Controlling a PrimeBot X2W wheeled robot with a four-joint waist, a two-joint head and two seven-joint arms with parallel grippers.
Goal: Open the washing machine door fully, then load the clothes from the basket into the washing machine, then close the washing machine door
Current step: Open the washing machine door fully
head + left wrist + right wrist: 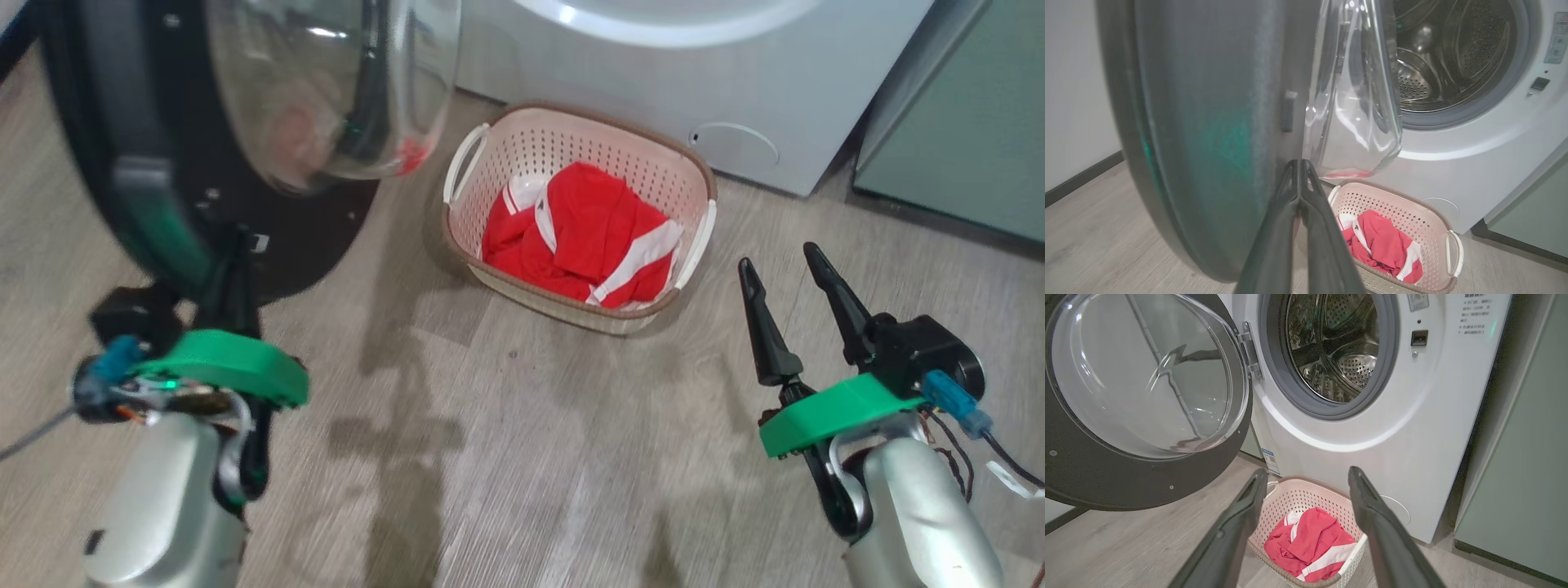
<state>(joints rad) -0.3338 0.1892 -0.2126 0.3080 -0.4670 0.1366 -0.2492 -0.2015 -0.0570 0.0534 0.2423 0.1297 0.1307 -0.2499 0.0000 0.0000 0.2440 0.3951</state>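
- The washing machine door (pixel 1106 482) stands wide open at the left of the right wrist view. Its inner face and clear glass bowl (pixel 1147 375) turn toward the room, and the hinge sits at the left edge of the opening.
- The steel drum (pixel 1339 355) of the washing machine (pixel 1412 437) is fully exposed at upper centre, and nothing is visible inside it.
- The left gripper (pixel 1300 165) is clenched, fingers pressed together with nothing between them. In the left wrist view its tips sit at the door's lower edge, just beside the glass. I cannot tell whether they actually touch it.
- The right gripper (pixel 777 261) is released, its jaws spread and empty. It hangs over the wood-look floor (pixel 531 449) at lower right of the head view, near the basket but apart from it.
- The basket (pixel 522 151) stands on the floor at centre frame, just in front of the machine.
- The clothes (pixel 588 237), a red garment with white stripes, lie bunched inside the basket, untouched.
- A pale green cabinet (pixel 1527 457) stands to the right of the machine.
- Progress, as a judgement:
  - The opening step looks done or nearly done, though the pictures do not settle whether the door is at full swing.
  - Loading has not begun.
  - Closing the door comes last.
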